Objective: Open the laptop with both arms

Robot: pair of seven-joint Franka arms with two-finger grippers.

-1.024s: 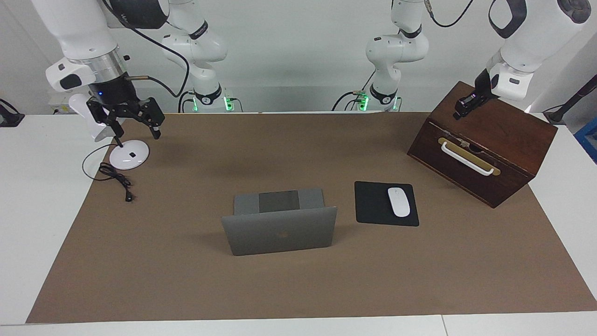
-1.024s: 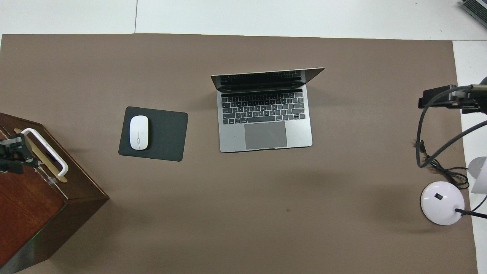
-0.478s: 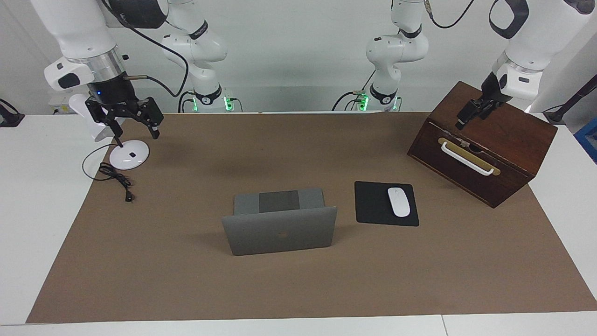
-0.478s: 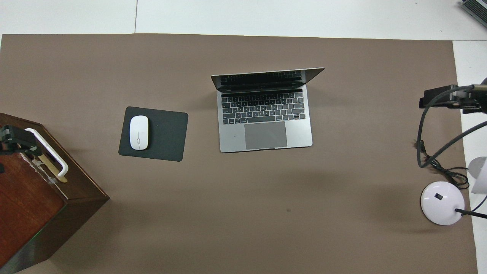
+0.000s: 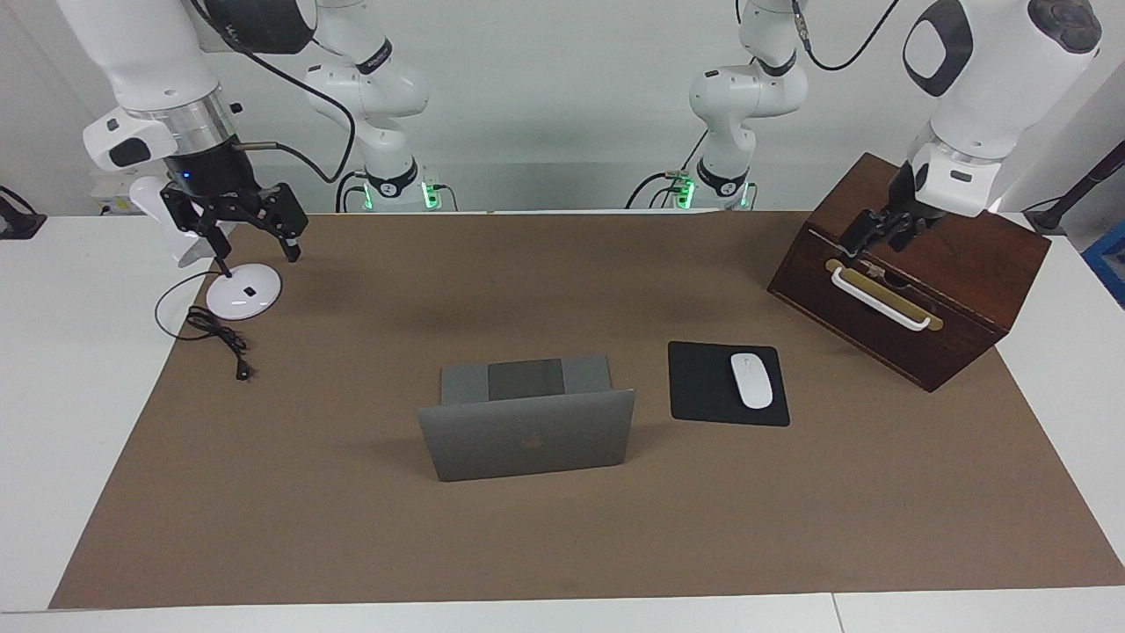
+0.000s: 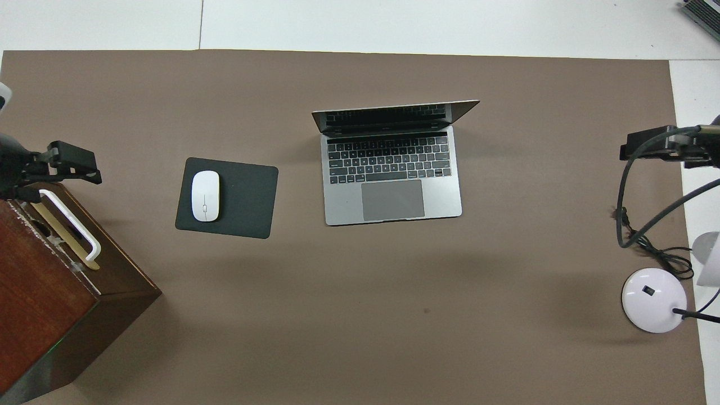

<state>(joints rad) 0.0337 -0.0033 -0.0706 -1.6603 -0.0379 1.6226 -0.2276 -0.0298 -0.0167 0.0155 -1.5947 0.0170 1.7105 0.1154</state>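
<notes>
White table, brown mat, pale grey wall

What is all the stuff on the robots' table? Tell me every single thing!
laptop: one, silver-grey, lid up, middle of the mat.
mouse pad: one, black, beside the laptop toward the left arm's end.
mouse: one, white, on the mouse pad.
wooden box: one, dark brown with a white handle, at the left arm's end.
desk lamp: one, white round base with a black cord, at the right arm's end.
table mat: one, brown, covering the white table.
left gripper: one, black, over the box by its handle.
right gripper: one, black, open, over the mat near the lamp.
</notes>
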